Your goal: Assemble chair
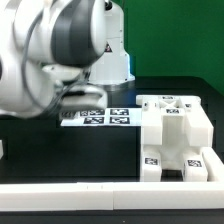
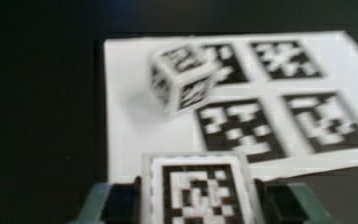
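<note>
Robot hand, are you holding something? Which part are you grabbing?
Yes. The hand holds a white tagged chair piece by its two opposite sides, one finger pressed on each.

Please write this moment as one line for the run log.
gripper: shut on tagged white piece | small block: on marker board | partly built chair: apart, exterior view's right

The marker board [image 1: 110, 119] lies flat on the black table [image 1: 70, 150]. It has four black-and-white tags on it. A green wall [image 1: 175, 45] stands behind the table.
</note>
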You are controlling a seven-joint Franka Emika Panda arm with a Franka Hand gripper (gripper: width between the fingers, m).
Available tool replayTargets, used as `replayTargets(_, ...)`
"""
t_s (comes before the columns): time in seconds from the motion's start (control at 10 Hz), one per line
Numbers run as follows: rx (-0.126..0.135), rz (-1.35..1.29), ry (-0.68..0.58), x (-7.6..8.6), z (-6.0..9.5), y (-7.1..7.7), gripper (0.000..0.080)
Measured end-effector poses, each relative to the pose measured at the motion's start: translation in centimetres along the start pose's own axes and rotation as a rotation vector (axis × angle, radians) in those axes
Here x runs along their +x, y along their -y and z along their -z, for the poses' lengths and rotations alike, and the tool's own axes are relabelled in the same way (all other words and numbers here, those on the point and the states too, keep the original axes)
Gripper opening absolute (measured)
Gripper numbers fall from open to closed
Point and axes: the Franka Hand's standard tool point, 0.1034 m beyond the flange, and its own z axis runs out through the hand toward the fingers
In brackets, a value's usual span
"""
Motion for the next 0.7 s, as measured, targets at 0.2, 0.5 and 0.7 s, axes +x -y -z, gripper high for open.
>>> replayTargets(0.2, -0.028, 0.038, -0.136, -1.2, 3.1, 2.0, 0.0282)
replayTargets(0.5, -0.047, 0.041, -0.340, -0.3, 3.6, 1.5, 0.0282)
replayTargets(0.7, -0.076, 0.070, -0.489, -0.6, 5.4, 3.2, 0.0282)
